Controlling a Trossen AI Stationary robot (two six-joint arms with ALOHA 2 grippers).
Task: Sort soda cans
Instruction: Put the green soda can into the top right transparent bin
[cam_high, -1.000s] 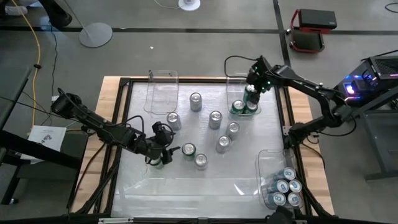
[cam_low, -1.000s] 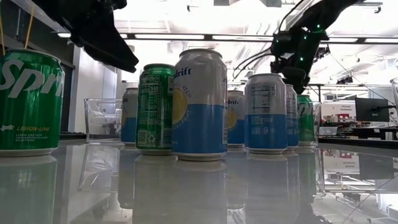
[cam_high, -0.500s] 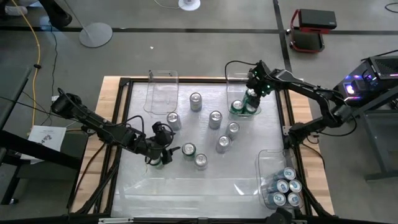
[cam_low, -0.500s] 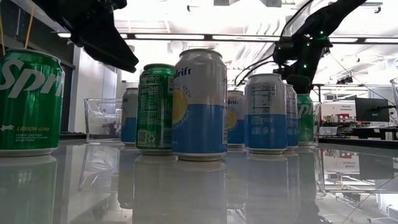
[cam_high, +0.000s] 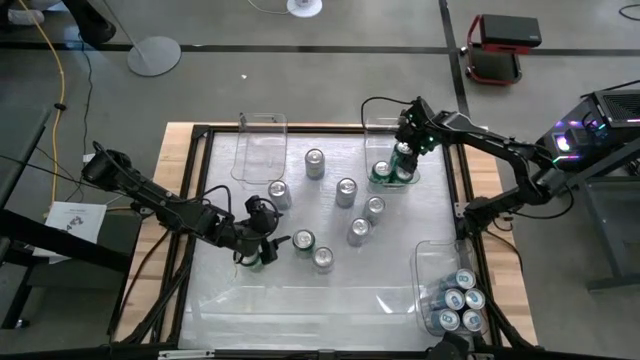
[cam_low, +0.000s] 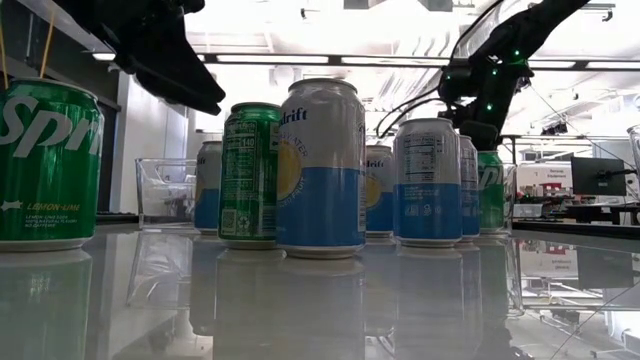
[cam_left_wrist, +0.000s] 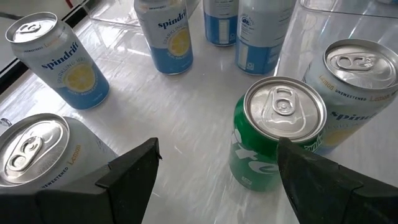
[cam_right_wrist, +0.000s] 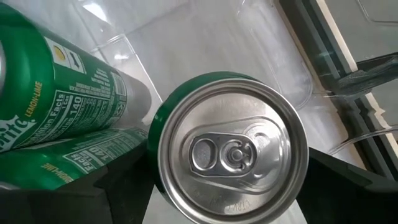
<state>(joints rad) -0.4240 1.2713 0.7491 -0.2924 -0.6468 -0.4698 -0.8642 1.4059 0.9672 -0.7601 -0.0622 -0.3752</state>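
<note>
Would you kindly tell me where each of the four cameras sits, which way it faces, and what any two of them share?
High view: above the table, looking straight down; both arms show, left gripper, right gripper.
Low view: at tabletop height, level across the soda cans; arms enter from above.
Left wrist view: on the left arm, facing a standing green can between its open fingers.
Right wrist view: on the right arm, above a green can in a clear bin.
Shared: the right wrist view's can also shows in the high view.

A green can (cam_left_wrist: 273, 140) with a silver top stands among pale cans (cam_left_wrist: 165, 34) banded blue with yellow lemon marks; green cans (cam_right_wrist: 62, 106) carry yellow and white lettering.
</note>
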